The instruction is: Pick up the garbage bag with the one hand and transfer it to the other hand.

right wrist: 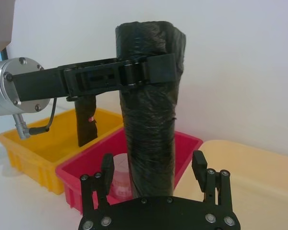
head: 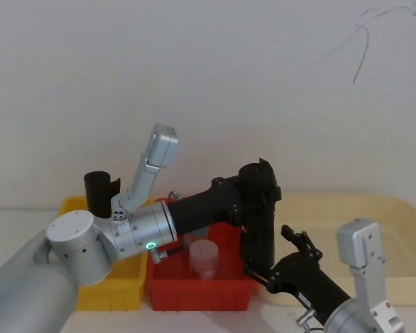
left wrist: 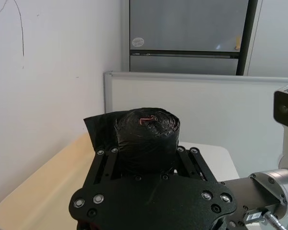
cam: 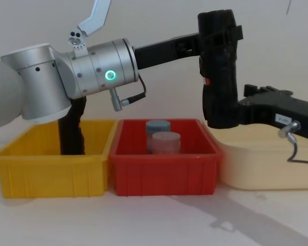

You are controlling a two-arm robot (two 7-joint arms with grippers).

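The garbage bag (cam: pixel 220 72), a tall black roll of crinkly plastic with a small red mark on its side, hangs upright in the air above the right end of the red bin. My left gripper (cam: pixel 222 34), plain black on the silver arm with the green ring light, is shut on it near the top, as the left wrist view shows (left wrist: pixel 146 158). My right gripper (right wrist: pixel 153 167), with the white sticker, stands open around the bag's lower part. Its fingers (right wrist: pixel 108 166) sit on either side with a gap to the plastic. It comes in from the right (cam: pixel 237 110).
A yellow bin (cam: pixel 51 169) on the left holds a slimmer black roll (cam: pixel 72 128). The red bin (cam: pixel 164 169) in the middle holds two short round jars (cam: pixel 163 141). A cream tray (cam: pixel 267 164) lies to the right. A white wall stands close behind.
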